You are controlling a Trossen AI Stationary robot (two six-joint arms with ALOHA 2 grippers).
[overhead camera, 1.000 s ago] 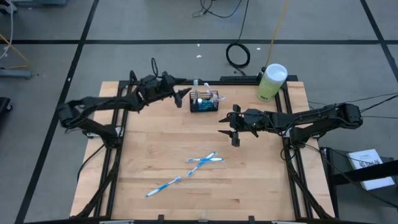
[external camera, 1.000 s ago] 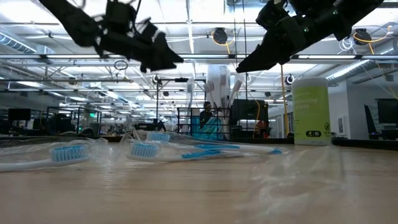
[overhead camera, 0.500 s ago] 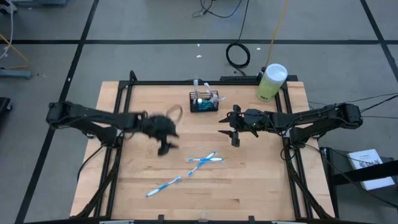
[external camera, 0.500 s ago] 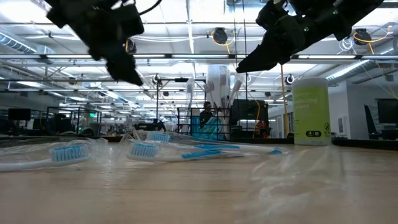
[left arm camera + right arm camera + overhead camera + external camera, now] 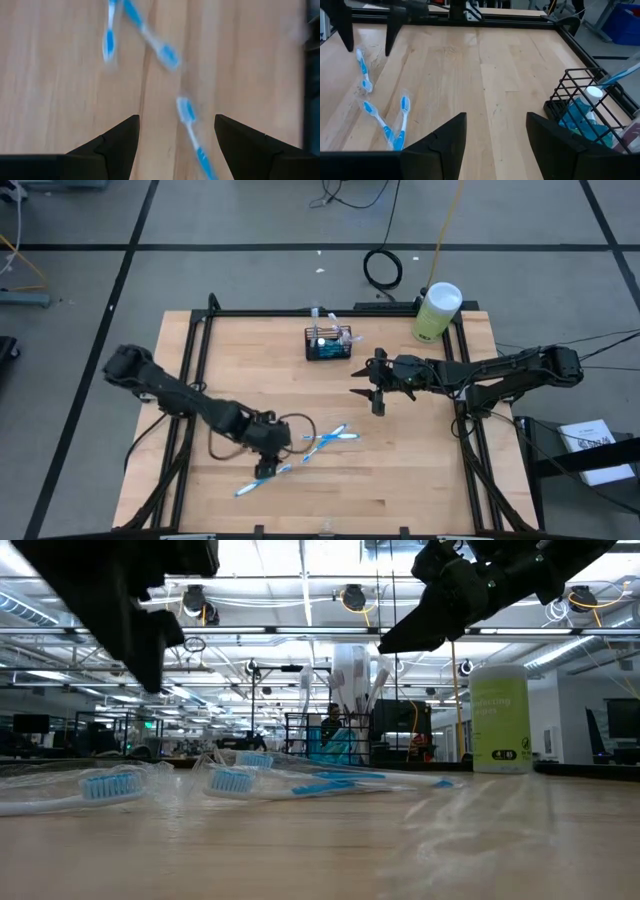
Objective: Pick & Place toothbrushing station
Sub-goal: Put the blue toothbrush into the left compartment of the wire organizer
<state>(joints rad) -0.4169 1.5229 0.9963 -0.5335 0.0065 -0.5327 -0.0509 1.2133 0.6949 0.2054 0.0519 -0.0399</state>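
The toothbrushing station (image 5: 328, 343), a small black wire basket with blue and white items in it, stands on the wooden table near its far edge; it also shows in the right wrist view (image 5: 590, 107). My left gripper (image 5: 265, 468) hangs open, tipped downward, over the nearest of three blue-and-white toothbrushes (image 5: 187, 115), clear of it. My right gripper (image 5: 367, 400) stands open above the table, to the right of the station and nearer, holding nothing (image 5: 496, 115).
Two crossed toothbrushes (image 5: 328, 438) lie mid-table, and a third (image 5: 262, 478) lies nearer the front edge. A tall pale-green cylinder with a white lid (image 5: 437, 310) stands at the far right corner. A black frame (image 5: 190, 370) runs along the table's edges.
My left gripper has swung from beside the station at the far edge toward the near edge, sinking a lot and tipping from nearly level to pointing steeply down, ending over the toothbrushes. Its fingers stay open. The station and toothbrushes lie where they were.
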